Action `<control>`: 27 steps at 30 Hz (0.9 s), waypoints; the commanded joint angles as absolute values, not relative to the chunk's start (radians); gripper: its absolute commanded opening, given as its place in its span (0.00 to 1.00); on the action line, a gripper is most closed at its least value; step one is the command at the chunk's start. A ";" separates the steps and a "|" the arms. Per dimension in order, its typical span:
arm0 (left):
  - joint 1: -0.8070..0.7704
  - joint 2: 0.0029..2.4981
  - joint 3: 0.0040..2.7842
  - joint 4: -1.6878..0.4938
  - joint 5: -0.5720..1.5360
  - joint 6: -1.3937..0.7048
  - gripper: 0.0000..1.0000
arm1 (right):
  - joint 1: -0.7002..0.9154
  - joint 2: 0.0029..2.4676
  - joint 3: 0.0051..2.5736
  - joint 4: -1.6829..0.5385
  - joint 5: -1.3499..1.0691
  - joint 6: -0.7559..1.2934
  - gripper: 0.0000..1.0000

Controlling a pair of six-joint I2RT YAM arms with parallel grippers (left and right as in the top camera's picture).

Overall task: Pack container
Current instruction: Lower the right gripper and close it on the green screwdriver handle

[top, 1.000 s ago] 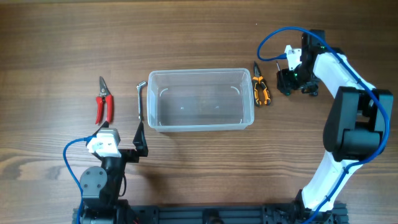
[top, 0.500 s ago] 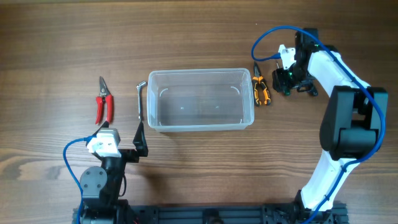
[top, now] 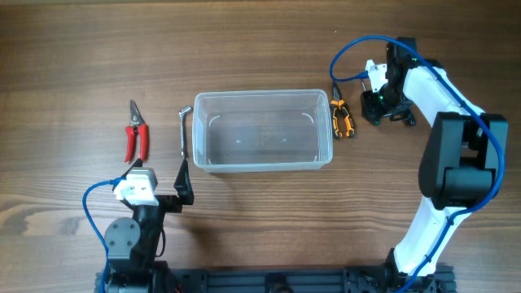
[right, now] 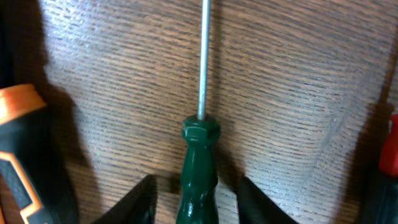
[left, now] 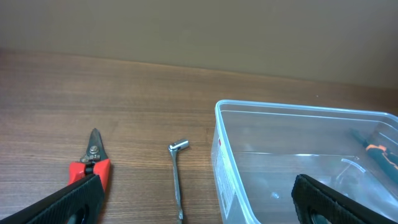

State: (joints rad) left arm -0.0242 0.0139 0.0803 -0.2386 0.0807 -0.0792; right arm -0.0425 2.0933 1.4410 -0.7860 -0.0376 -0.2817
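Note:
The container (top: 260,93), a clear empty plastic tub, stands mid-table; its far left corner fills the right of the left wrist view. My left gripper (top: 184,181) hovers open in front of the tub's near left corner, with nothing between its fingers (left: 81,196). My right gripper (top: 373,110) is low over the table, right of the tub. Its jaws straddle the handle of a green screwdriver (right: 199,162), which lies on the wood with its shaft pointing away. A narrow gap shows on each side of the handle, so the right gripper (right: 194,186) is open.
Orange-and-black pliers (top: 342,118) lie between the tub and my right gripper, at the left edge (right: 18,155) of the right wrist view. Left of the tub are a metal L-shaped wrench (top: 183,130) and red pruning shears (top: 135,138).
My right arm has shifted slightly left and back towards the pliers, then held still. The left arm and the tools have not moved.

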 commanded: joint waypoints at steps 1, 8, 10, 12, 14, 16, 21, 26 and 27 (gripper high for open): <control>-0.017 0.007 0.073 -0.235 0.096 -0.059 1.00 | -0.039 2.123 1.457 -0.791 -0.018 -0.285 0.37; -0.017 0.007 0.073 -0.235 0.096 -0.059 1.00 | -0.039 2.123 1.457 -0.794 -0.019 -0.285 0.23; -0.017 0.007 0.073 -0.235 0.096 -0.059 1.00 | -0.039 2.123 1.457 -0.795 -0.019 -0.284 0.17; -0.017 0.007 0.073 -0.235 0.096 -0.059 1.00 | -0.039 2.123 1.457 -0.796 -0.018 -0.285 0.13; -0.017 0.007 0.073 -0.235 0.096 -0.059 1.00 | -0.039 2.123 1.457 -0.796 -0.018 -0.284 0.12; -0.017 0.007 0.073 -0.235 0.096 -0.059 1.00 | -0.039 2.123 1.457 -0.793 -0.018 -0.284 0.08; -0.017 0.007 0.073 -0.235 0.096 -0.059 1.00 | -0.039 2.123 1.459 -0.790 -0.018 -0.284 0.04; -0.017 0.007 0.073 -0.235 0.096 -0.059 1.00 | -0.039 2.122 1.483 -0.796 -0.018 -0.255 0.04; -0.017 0.007 0.073 -0.235 0.096 -0.059 1.00 | -0.039 2.119 1.491 -0.798 -0.018 -0.250 0.04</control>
State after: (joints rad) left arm -0.0242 0.0139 0.0803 -0.2386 0.0807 -0.0792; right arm -0.0425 2.0937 1.4460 -0.7929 -0.0311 -0.2798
